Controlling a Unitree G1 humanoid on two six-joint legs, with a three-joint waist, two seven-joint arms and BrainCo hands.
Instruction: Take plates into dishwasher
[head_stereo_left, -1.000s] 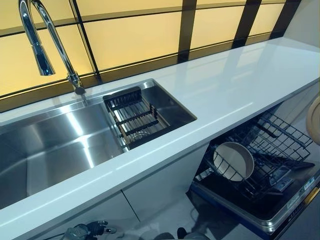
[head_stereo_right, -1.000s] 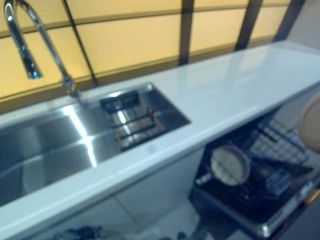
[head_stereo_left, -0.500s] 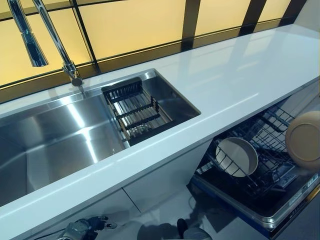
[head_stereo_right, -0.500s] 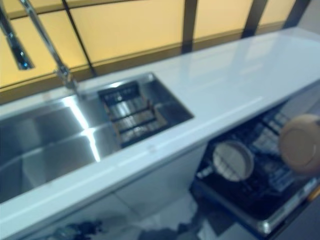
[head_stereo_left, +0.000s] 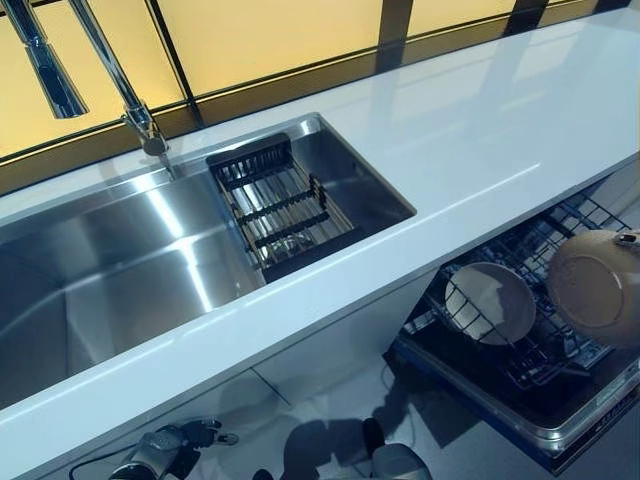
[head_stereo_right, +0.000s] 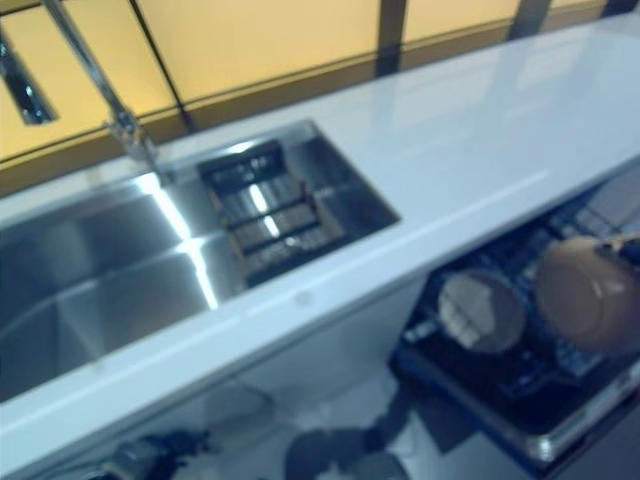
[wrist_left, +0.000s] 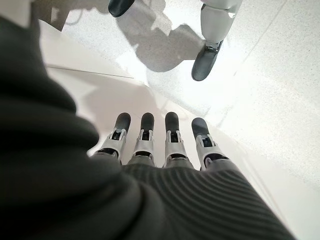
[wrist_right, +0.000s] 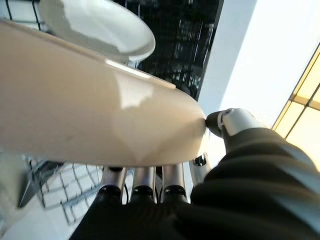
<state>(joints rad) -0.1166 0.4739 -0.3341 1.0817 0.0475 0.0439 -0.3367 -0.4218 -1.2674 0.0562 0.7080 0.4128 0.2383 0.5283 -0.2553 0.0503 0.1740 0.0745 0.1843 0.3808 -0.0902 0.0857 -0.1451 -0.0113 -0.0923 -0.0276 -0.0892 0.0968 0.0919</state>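
Note:
My right hand (wrist_right: 234, 124) is shut on a tan plate (head_stereo_left: 598, 285), thumb on its rim and fingers (wrist_right: 142, 186) under it. The plate hangs tilted over the pulled-out dishwasher rack (head_stereo_left: 545, 362), below the counter at the right. It fills the right wrist view (wrist_right: 90, 110). A white plate (head_stereo_left: 490, 302) stands on edge in the rack just left of the tan one, and shows past it in the right wrist view (wrist_right: 100, 27). My left hand (wrist_left: 165, 150) hangs low by the floor at the lower left (head_stereo_left: 165, 455), fingers straight and empty.
A white countertop (head_stereo_left: 480, 140) runs across above the dishwasher. A steel sink (head_stereo_left: 120, 270) with a black drain rack (head_stereo_left: 275, 205) and a chrome faucet (head_stereo_left: 110, 70) sits at the left. The open dishwasher door's front edge (head_stereo_left: 520, 420) juts out.
The tan plate has come in from the right edge and moved left and down over the rack, close to the white plate. The camera has tilted down. The left hand stays low.

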